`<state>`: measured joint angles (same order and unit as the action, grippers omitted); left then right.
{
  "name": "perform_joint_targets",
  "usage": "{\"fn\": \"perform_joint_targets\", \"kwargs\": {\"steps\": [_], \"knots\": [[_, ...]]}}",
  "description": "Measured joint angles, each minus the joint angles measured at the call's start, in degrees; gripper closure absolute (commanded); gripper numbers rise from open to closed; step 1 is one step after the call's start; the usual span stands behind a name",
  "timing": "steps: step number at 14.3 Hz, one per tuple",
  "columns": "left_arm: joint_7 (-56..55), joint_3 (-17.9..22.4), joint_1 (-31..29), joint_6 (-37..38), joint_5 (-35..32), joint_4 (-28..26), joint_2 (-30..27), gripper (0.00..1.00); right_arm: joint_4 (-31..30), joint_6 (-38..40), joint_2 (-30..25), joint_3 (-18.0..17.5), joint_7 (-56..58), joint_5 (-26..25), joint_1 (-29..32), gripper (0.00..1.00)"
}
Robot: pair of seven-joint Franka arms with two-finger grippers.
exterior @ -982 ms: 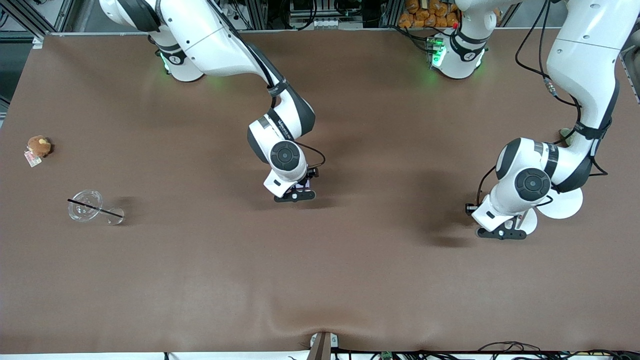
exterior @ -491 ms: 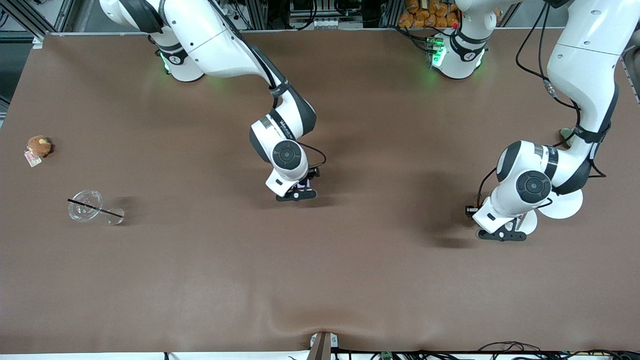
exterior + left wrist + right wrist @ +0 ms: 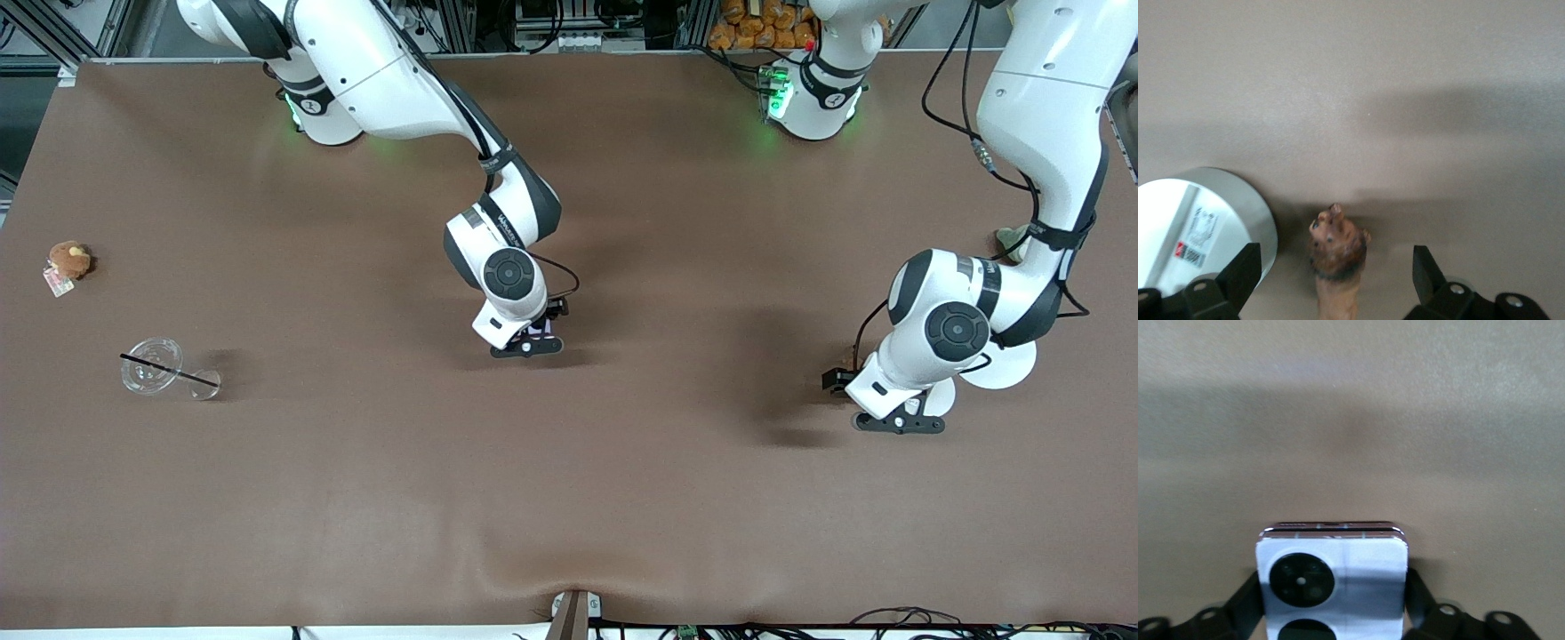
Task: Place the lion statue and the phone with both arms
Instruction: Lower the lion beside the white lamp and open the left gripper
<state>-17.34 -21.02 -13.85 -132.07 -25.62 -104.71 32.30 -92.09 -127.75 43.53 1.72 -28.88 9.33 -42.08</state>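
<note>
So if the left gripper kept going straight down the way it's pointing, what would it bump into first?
Most likely the lion statue: it sits right between the open fingers of the left gripper. Straight under that is the brown table. The white disc lamp is close beside one finger, so it might get brushed too.

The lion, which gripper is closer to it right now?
Left. The left gripper stands open around the lion; the right gripper, still open around the phone, is toward mid-table.
</note>
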Motion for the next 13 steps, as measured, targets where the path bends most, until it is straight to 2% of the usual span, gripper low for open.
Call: {"fn": "perform_joint_targets", "kwargs": {"steps": [1,2,6,8,9,13], "knots": [[0.0,-0.6,0.0,1.5,0.0,0.1,-1.2,0.0,-0.1,-1.0,0.0,0.0,0.0,0.0,0.0,0.98],[-0.1,-1.6,0.0,3.4,0.0,0.3,-2.5,0.0,-0.3,-1.7,0.0,0.0,-0.3,0.0,0.0,1.0],[-0.5,-5.6,0.0,12.3,3.3,2.9,-7.3,0.0,-1.3,-2.8,-1.9,2.8,-1.2,0.0,2.0,1.0],[-0.5,-6.9,0.1,17.0,5.8,5.3,-9.0,0.0,-2.8,-2.7,-5.7,4.0,-0.9,0.0,7.1,0.99],[-0.5,-7.4,0.1,19.4,6.9,6.7,-9.8,0.0,-3.6,-2.5,-7.7,4.1,0.6,-0.1,10.9,0.93],[-0.5,-9.5,0.0,32.2,10.4,14.4,-12.4,0.0,-5.3,-0.5,-11.3,4.2,17.1,-0.1,24.7,0.92]]}}
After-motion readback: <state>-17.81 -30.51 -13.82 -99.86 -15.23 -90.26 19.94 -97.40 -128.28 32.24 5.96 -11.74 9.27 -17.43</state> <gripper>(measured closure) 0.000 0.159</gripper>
